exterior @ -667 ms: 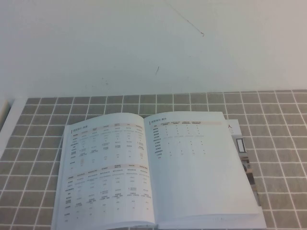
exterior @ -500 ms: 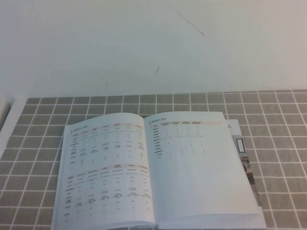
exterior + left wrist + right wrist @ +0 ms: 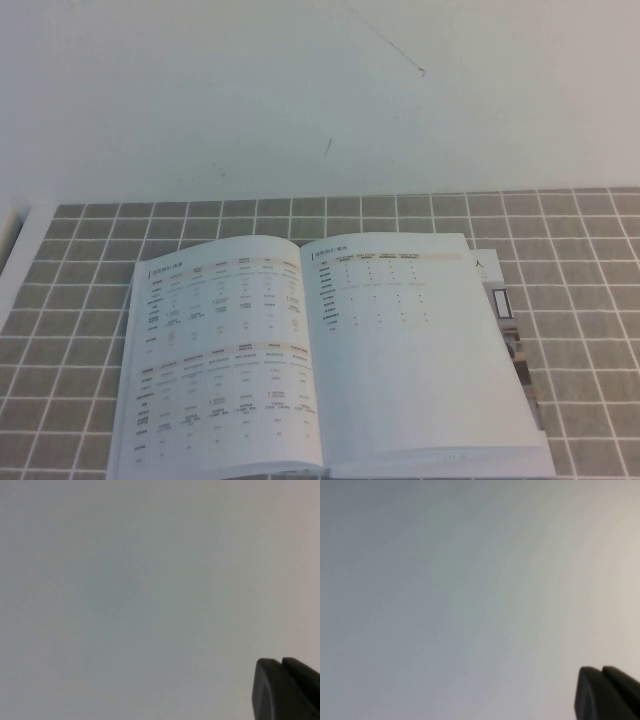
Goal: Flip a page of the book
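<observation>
Book point(image 3: 330, 360) pages are lying open and flat on the tiled counter point(image 3: 90, 260), near its front edge — you're seeing the page point(image 3: 415, 350) with the short table above blank space on the right side, untouched, and the leaf packed with tables point(image 3: 225, 360) on the left. A colour leaflet point(image 3: 512, 340) is peeking out from under the right edge. Your right gripper point(image 3: 605, 692) is sitting away from the book with fingers closed on nothing, facing a blank pale surface. Your left gripper point(image 3: 285, 690) is likewise facing a blank surface — its fingers are closed on nothing too.
</observation>
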Controlling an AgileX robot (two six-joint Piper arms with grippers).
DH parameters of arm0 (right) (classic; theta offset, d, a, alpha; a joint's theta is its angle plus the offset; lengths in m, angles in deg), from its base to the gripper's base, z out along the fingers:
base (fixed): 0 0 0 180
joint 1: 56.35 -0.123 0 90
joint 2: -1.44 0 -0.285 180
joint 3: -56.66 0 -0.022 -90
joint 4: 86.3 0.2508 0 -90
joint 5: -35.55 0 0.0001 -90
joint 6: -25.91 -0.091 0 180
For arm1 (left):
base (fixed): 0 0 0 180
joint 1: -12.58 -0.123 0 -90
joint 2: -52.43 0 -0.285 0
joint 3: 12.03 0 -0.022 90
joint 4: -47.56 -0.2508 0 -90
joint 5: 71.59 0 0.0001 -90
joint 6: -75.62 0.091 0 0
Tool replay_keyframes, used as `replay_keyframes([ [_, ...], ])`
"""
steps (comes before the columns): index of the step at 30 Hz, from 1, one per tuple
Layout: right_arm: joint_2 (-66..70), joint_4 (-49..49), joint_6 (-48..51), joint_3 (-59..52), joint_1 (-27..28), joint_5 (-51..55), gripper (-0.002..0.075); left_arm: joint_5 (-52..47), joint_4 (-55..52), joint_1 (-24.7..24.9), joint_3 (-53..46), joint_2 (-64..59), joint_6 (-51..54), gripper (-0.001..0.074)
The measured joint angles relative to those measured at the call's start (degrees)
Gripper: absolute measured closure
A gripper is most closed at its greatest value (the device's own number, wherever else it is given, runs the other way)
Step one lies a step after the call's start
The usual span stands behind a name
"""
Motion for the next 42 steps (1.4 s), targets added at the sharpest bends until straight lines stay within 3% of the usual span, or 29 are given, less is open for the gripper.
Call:
replay_keyframes([
  [5, 0.00, 2.75, 0.00, 0.00, 0.00, -0.41, 0.0729, 6.20, 0.08, 0.00, 0.00, 0.00, 0.00, 0.0738],
  [9, -0.10, 2.95, 0.97, 0.26, 0.00, 1.60, 0.0729, 1.74, -0.27, 0.00, 0.12, 0.00, -0.34, 0.0738],
  [17, 0.14, 3.04, 4.85, 12.63, 0.00, 30.83, 0.0729, -37.76, -1.15, 0.00, 19.42, -2.07, -2.88, 0.0738],
  [28, 22.20, 9.30, 5.82, 29.03, 0.00, 61.52, 0.0729, -60.80, -0.45, 0.00, 32.77, -27.14, -2.65, 0.0738],
  [35, 41.23, 22.46, 24.81, 38.98, 0.00, 73.92, 0.0729, -66.33, 17.38, 0.00, 37.25, -48.37, 8.33, 0.0738],
  [42, 62.80, 46.77, 45.42, 43.41, -0.29, 81.14, 0.0729, -64.12, 50.23, 2.70, 42.91, -67.94, 38.23, 0.0738],
])
